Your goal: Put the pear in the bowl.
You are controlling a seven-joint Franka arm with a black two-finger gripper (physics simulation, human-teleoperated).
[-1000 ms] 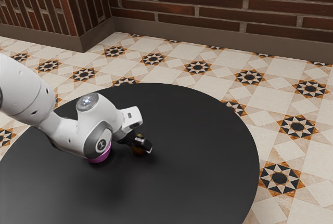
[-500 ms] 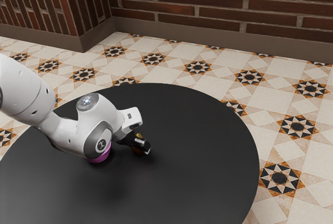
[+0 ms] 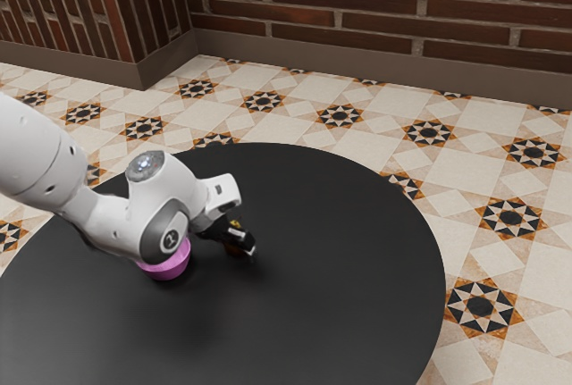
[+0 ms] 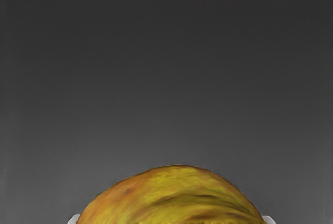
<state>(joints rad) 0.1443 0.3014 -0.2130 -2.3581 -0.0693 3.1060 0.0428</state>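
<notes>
Brick wall (image 3: 375,23) past your tiled floor (image 3: 313,104); round blk desk (image 3: 349,224), partly cut off in ext. view. Your arm (image 3: 107,220) hides part of the pink bowl (image 3: 168,270). Your claw (image 3: 239,246)'s part-open, gripping the pear (image 4: 177,198) btwn both fingers, near the bowl; pear's mostly hidden in ext. view.

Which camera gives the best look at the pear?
The wrist view: the pear looms large, its mottled skin clear, though cut off. The exterior view shows small patches, the rest hidden by the tool.
</notes>
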